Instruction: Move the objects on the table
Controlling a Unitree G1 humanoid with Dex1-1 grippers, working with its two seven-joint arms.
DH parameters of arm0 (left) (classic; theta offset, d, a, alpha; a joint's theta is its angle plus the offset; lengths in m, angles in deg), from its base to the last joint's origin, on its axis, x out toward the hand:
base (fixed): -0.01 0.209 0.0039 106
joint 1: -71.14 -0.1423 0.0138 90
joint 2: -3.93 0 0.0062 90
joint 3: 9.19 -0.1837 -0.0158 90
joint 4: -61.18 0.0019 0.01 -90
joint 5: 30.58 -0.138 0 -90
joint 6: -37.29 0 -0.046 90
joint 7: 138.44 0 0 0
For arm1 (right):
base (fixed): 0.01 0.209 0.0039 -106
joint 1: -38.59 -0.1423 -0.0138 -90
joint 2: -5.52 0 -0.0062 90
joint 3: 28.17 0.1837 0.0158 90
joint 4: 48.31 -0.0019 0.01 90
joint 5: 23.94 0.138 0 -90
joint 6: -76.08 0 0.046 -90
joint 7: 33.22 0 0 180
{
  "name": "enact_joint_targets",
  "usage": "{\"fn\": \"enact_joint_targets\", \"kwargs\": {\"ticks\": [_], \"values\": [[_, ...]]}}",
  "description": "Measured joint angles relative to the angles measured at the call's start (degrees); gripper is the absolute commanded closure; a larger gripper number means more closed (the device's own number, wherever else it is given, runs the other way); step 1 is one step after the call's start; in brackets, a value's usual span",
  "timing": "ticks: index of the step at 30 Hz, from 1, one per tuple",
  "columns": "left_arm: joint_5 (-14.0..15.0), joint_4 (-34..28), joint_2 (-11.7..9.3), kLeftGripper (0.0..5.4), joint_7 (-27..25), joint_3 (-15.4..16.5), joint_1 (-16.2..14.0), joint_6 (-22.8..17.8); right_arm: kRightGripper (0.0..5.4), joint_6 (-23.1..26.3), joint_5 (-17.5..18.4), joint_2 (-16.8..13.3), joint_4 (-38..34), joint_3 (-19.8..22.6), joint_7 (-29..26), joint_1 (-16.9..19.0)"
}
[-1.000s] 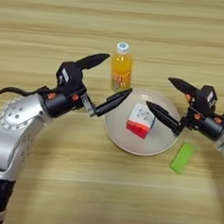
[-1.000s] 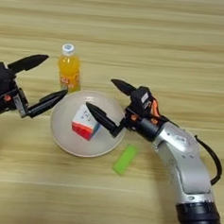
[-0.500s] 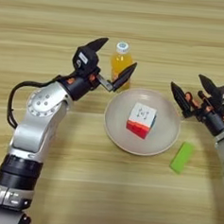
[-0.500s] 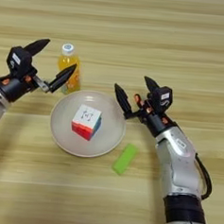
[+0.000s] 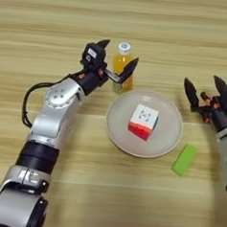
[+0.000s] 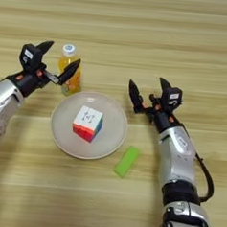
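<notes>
While hovering over the tabletop (image 5: 55,15) in the upper middle of the frame, holding the left jaws spread wide apart and clamping on nothing. Standing just to the right of them: the orange-drink bottle (image 5: 122,68), upright, long axis vertical, white cap on top, orange liquid filling the clear body. Crossing in front of that body with the lower black finger (image 5: 129,68), and pointing the upper finger (image 5: 102,42) up to the left of the cap. Not possible to tell whether touching yet. Not yet bracketing the bottle squarely, by the look of it. Probably needing a short shift to the right, so that closing takes the body from both sides across its upright axis. Risking a tip-over otherwise, being tall and narrow-footed.

Waiting at the right edge of the frame with the right jaws, also spread apart and empty, both tips pointing up. Lying well apart from the bottle there, so leaving the left arm (image 5: 55,111) plainly the nearer one for it.

Sitting near the centre of the frame on the round cream plate (image 5: 116,135): the puzzle cube (image 5: 143,122), white face up, red along its lower side. Resting flat on the wood just off the plate's lower right rim: the light green block (image 5: 184,159), long axis slanting from lower left to upper right, below the right jaws and closer to them than to the left ones.
</notes>
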Motion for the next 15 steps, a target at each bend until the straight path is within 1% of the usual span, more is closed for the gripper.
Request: {"fn": "enact_joint_targets", "kwargs": {"ticks": [6, 15], "values": [[-0.3, 6.4, 1.1, 0.00, -0.1, 0.2, 3.1, 1.3, 0.02, -2.1, 0.0, 0.0, 3.5, 0.8, 0.0, -2.2], [-1.1, 18.9, 1.3, 0.00, -1.4, 1.1, 8.5, 3.8, 0.02, -4.7, 0.0, 0.5, 7.7, 1.6, 0.0, -4.5]]}}
